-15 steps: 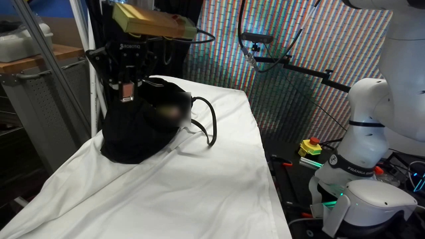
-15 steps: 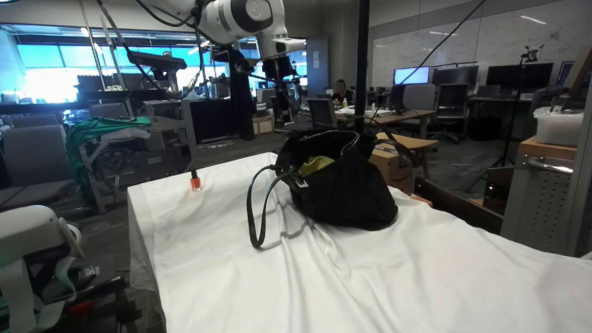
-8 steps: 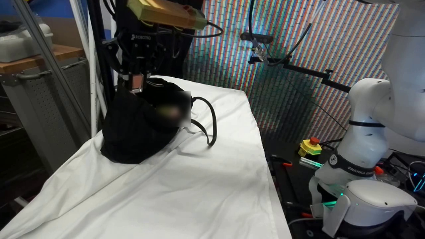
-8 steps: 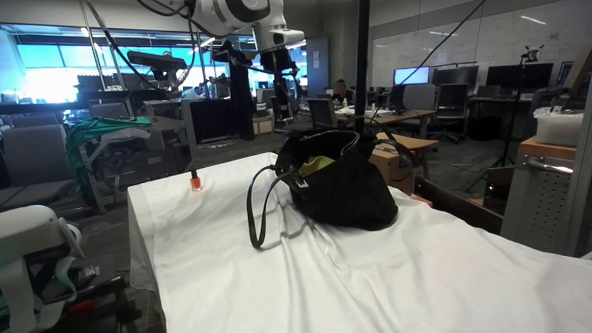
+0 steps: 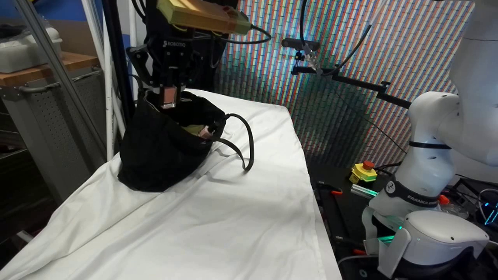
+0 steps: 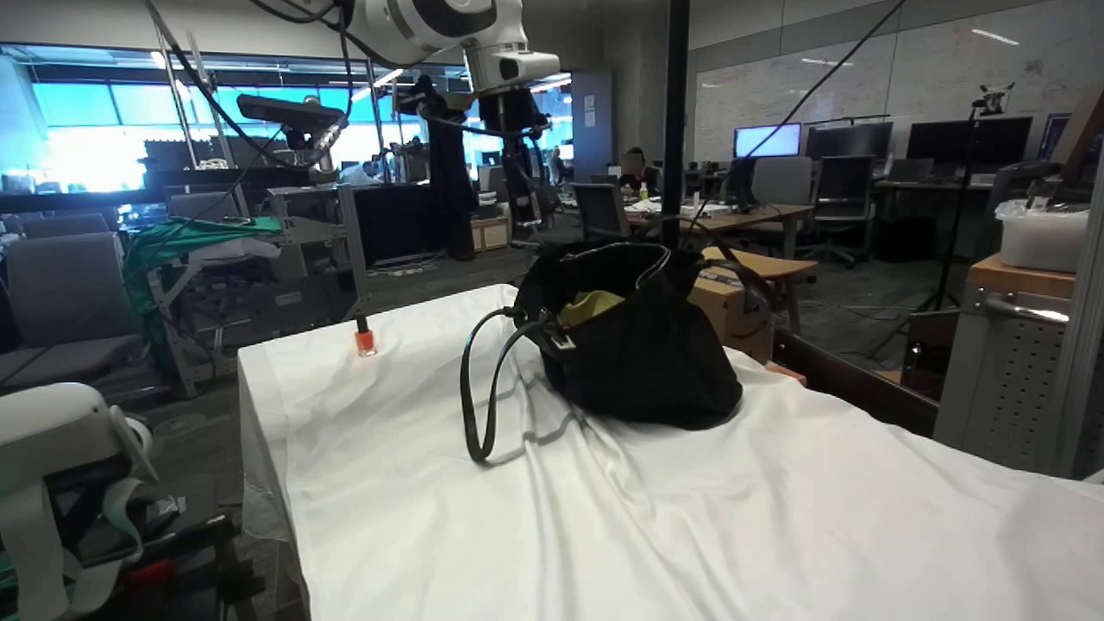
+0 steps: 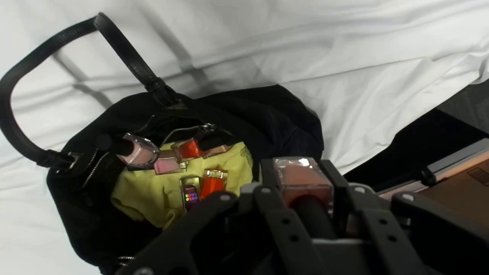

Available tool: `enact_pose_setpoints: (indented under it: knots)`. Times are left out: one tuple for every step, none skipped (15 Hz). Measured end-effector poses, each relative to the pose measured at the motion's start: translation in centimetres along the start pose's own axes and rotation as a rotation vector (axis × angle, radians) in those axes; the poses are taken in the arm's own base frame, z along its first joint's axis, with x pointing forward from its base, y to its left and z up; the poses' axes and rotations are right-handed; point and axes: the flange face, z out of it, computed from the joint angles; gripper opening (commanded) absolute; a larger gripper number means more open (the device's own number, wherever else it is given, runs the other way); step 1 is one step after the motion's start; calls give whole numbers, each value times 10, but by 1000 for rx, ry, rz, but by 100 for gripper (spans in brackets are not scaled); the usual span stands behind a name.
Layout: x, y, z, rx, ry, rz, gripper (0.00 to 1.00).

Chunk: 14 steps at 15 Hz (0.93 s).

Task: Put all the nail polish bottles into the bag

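A peach bottle (image 7: 304, 183) hung base down in the pincer (image 7: 299, 172), which grasped it across two faces, pads (image 7: 333, 179) against the glass and dark cap (image 7: 313, 217) toward the palm. Both stood near the mouth of the bag (image 6: 647, 371); whether they lay directly over the mouth could not be told. The bag, black and slack, rested on the desk (image 6: 690, 526) with its mouth open and a handle (image 7: 126, 50) looping outward. Within it, in the wrist view, were the yellow-green lining (image 7: 153, 198) and several bottles: a pale pink bottle (image 7: 140, 153), tilted at the rim; a pink bottle (image 7: 167, 164) just beside it; a red bottle (image 7: 190, 149); an orange bottle (image 7: 214, 184); and, next to the last, a dark bottle (image 7: 191, 193) bearing bright lettering.

The desk was draped in white cloth (image 5: 218, 229), creased in long folds. On it, in an exterior view, an orange-red bottle (image 6: 365, 341) stood upright near the edge, well apart from the bag. Beside the desk, in an exterior view, were the white base (image 5: 439, 233) of the arm (image 5: 418, 128), a yellow box (image 5: 362, 175) with a red knob (image 5: 368, 165), and a striped backdrop (image 5: 256, 66). The room, in an exterior view, held bright windows (image 6: 82, 108), grey chairs (image 6: 60, 285), a whiteboard (image 6: 828, 86), a lit monitor (image 6: 766, 141) and a partly hidden person (image 6: 640, 178). A cabinet (image 5: 78, 101) with a wooden top (image 6: 1018, 278), visible in both exterior views, carried a white tub (image 6: 1044, 240).
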Motion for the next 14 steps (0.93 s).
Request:
enact_pose_setpoints:
  knots:
    - [-1,0,0,-9,8,7,15]
    - [-3,0,1,-22,18,13,15]
    - [3,8,5,-40,32,19,15]
    - [15,20,12,-60,40,27,15]
    - [31,36,22,-80,49,39,15]
    - [50,56,33,-97,48,57,15]
    - [65,74,43,-113,43,74,15]
    - [80,93,51,-128,39,95,15]
    - [93,110,60,-143,34,110,15]
    - [101,121,68,-155,27,120,15]
    - [106,129,74,-163,21,126,15]
    - [110,135,80,-170,16,128,15]
    - [112,137,85,-175,11,125,15]
    - [112,137,89,-177,8,120,15]
